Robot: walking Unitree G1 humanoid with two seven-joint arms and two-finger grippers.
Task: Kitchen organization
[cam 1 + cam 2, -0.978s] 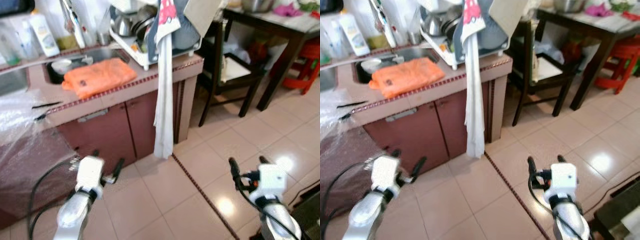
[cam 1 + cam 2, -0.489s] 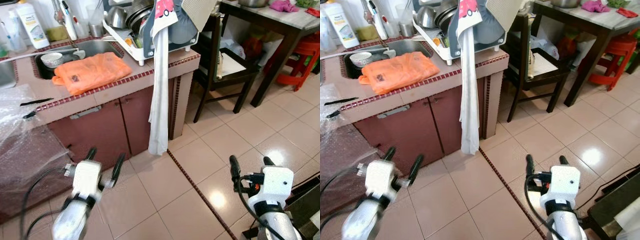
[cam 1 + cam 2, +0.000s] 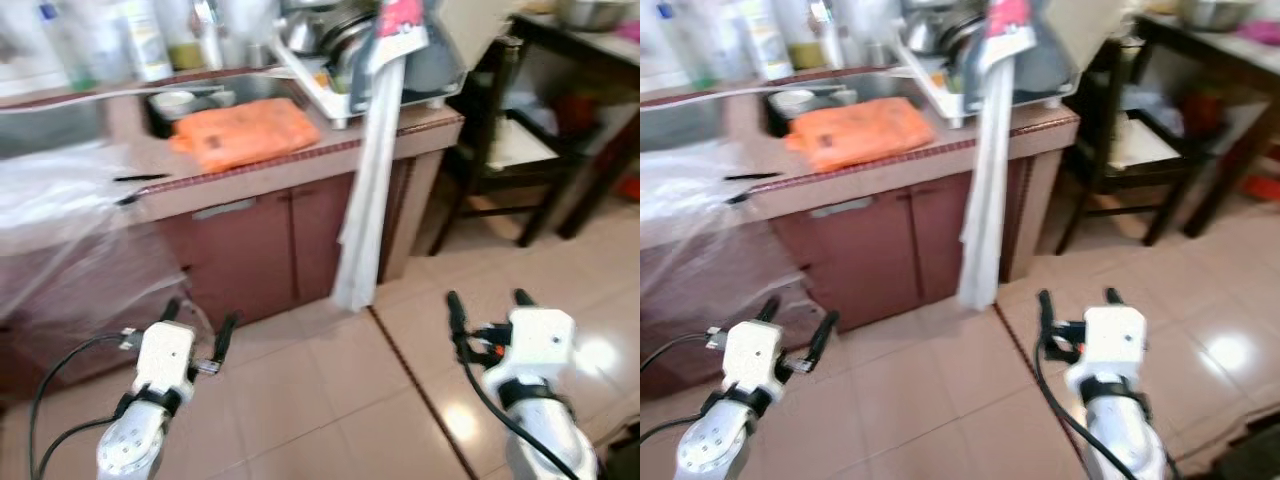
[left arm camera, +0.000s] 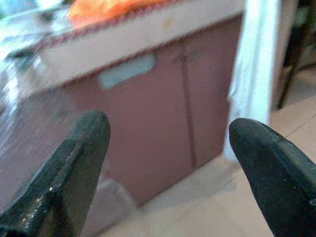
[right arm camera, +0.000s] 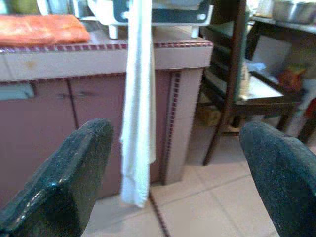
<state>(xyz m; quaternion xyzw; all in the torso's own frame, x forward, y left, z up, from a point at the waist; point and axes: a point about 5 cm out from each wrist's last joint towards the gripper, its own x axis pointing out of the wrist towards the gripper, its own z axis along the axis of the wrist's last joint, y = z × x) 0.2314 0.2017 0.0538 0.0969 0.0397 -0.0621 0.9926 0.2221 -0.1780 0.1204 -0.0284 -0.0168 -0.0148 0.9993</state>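
Observation:
A tiled kitchen counter [image 3: 300, 168] stands ahead over dark red cabinet doors [image 3: 270, 245]. An orange cloth or bag [image 3: 245, 135] lies on it beside the sink, where a small bowl [image 3: 175, 100] sits. A white dish rack [image 3: 335, 95] full of dishes stands at the counter's right end, and a long white towel [image 3: 368, 200] hangs from it to near the floor. My left gripper [image 3: 198, 322] is open, held low in front of the cabinet. My right gripper [image 3: 487, 303] is open too, over the floor tiles right of the towel. Both hold nothing.
Crumpled clear plastic sheet [image 3: 60, 200] covers the counter's left part. Bottles [image 3: 145, 40] line the wall behind the sink. A dark wooden chair [image 3: 500, 150] and a table [image 3: 590, 40] stand to the right. Pale tiled floor [image 3: 330, 400] lies between the arms.
The whole picture has shifted right and blurred, so the camera has turned left. Both grippers stay open and low, much as before.

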